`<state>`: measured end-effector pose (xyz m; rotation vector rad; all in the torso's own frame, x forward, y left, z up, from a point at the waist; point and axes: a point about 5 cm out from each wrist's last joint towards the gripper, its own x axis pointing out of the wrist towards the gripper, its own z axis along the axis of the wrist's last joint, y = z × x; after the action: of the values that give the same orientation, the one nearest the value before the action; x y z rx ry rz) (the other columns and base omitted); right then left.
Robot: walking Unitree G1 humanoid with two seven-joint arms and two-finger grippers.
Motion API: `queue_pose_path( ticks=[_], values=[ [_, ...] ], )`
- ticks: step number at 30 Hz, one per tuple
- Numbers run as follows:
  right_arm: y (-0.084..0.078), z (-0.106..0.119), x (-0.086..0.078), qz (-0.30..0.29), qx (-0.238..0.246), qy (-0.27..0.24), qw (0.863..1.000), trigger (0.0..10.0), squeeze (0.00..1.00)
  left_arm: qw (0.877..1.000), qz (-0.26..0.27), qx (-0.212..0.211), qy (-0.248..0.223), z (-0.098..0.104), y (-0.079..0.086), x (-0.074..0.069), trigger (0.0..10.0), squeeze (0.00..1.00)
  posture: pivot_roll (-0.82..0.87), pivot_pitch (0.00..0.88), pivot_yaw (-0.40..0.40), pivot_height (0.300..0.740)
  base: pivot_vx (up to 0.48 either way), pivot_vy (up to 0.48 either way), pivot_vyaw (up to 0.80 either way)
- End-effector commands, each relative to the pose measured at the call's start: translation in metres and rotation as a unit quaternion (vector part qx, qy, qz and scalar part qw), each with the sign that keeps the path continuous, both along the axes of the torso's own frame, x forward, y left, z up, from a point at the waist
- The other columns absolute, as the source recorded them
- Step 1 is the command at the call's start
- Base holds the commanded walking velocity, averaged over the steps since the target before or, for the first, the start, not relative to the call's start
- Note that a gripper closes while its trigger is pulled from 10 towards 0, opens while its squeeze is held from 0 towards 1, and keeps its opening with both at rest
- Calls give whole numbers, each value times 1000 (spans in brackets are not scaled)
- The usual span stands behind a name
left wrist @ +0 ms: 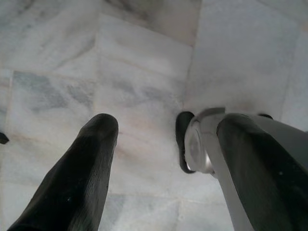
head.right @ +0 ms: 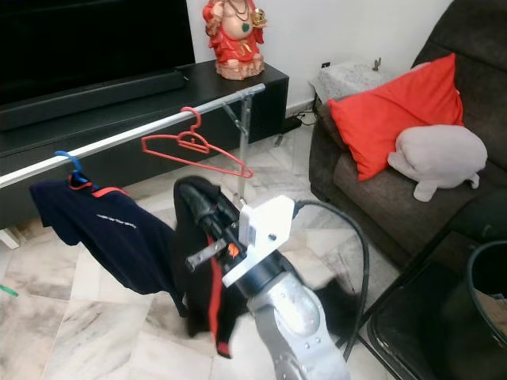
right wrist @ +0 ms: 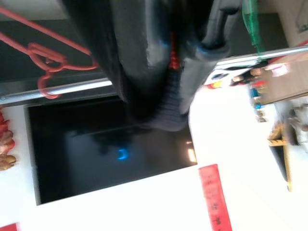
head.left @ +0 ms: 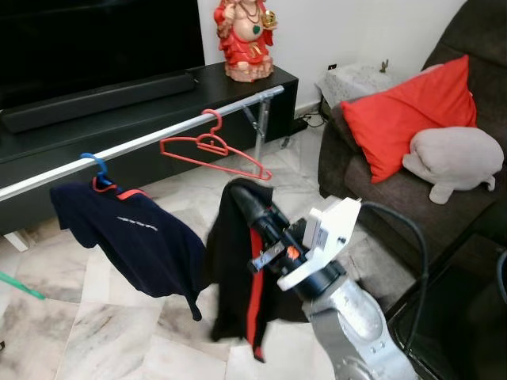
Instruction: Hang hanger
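Gripping limp black cloth [head.left: 238, 261], right tool [head.left: 252, 207] near metal rail [head.left: 158, 138].

Soft, even daylight fills both eye views, sharp but for the moving right gripper and its cloth. The left wrist view is clear. The right wrist view is smeared and overexposed.

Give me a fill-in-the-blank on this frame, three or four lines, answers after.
1. The empty hanger on the rail is ____ in colour.
2. The right gripper is shut on a ____ garment with a red stripe.
3. The navy shirt hangs from a ____ hanger hook.
4. The left gripper points at the marble ____.

Missing words: red; black; blue; floor
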<state>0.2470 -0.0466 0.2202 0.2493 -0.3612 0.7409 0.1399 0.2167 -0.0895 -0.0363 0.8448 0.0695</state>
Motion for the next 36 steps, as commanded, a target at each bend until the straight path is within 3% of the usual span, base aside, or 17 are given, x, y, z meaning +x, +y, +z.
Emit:
queue_pose_path(
  ticks=[1, 5, 6, 7, 8, 12, 13, 14, 15, 16, 19, 20, 21, 28, 33, 36],
  values=[
    [-22, -12, 17, -85, -19, 39, 995, 10000, 0, 1000, 0, 4, 2, -1, 0, -6, 10000, 0, -92, 115, 60, 721, 0, 0, 0],
    [-45, -38, 36, -176, -59, 106, 977, 10000, 0, 999, -28, 16, -15, 1, -1, -2, 10000, 0, -87, 115, 60, 721, 0, 0, 0],
    [-52, -47, 41, -205, -66, 134, 967, 10000, 0, 999, -40, 18, -19, 2, -1, -1, 10000, 0, -82, 115, 61, 721, 0, 0, 0],
    [-65, -65, 48, -254, -74, 194, 945, 10000, 0, 997, -72, 16, -22, 3, -4, 2, 10000, 0, -81, 118, 61, 721, 0, 0, 0],
    [-65, -65, 48, -254, -74, 194, 945, 10000, 0, 997, -72, 16, -22, 3, -4, 2, 10000, 0, -81, 118, 61, 721, 0, 0, 0],
    [-79, -92, 53, -298, -81, 279, 909, 10000, 0, 988, -153, 1, -19, 5, -12, 6, 10000, 0, -72, 119, 66, 721, 0, 0, 0],
    [-80, -99, 55, -302, -86, 299, 901, 10000, 0, 977, -207, -11, -54, 21, -5, 36, 10000, 0, -72, 117, 68, 721, 0, 0, 0],
    [-80, -103, 56, -303, -90, 310, 897, 10000, 0, 966, -245, -18, -77, 36, -1, 58, 10000, 0, -71, 117, 68, 721, 0, 0, 0],
    [-79, -105, 58, -303, -87, 322, 893, 10000, 0, 950, -293, -21, -108, 58, 2, 85, 10000, 0, -71, 117, 69, 721, 0, 0, 0],
    [-77, -106, 59, -298, -82, 328, 892, 10000, 0, 935, -330, -18, -129, 75, 2, 103, 10000, 0, -71, 117, 69, 721, 0, 0, 0],
    [-65, -102, 63, -277, -82, 330, 899, 10000, 0, 897, -414, -30, -155, 107, -12, 129, 10000, 0, -73, 115, 74, 721, 0, 0, 0],
    [-58, -99, 64, -266, -82, 327, 903, 10000, 0, 875, -452, -49, -168, 122, -25, 136, 10000, 0, -73, 113, 77, 721, 0, 0, 0],
    [-58, -99, 64, -266, -82, 327, 903, 10000, 0, 875, -452, -49, -168, 122, -25, 136, 10000, 0, -73, 113, 77, 721, 0, 0, 0],
    [-41, -87, 67, -247, -65, 320, 912, 10000, 0, 828, -521, -76, -191, 151, -55, 145, 10000, 0, -72, 111, 84, 721, 0, 0, 0],
    [-35, -80, 68, -244, -58, 317, 915, 10000, 0, 826, -514, -85, -214, 156, -62, 148, 10000, 0, -74, 109, 87, 721, 0, 0, 0],
    [-23, -71, 69, -235, -37, 322, 916, 10000, 0, 823, -520, -111, -200, 164, -69, 142, 10000, 0, -78, 104, 87, 721, 0, 0, 0]
  ],
)
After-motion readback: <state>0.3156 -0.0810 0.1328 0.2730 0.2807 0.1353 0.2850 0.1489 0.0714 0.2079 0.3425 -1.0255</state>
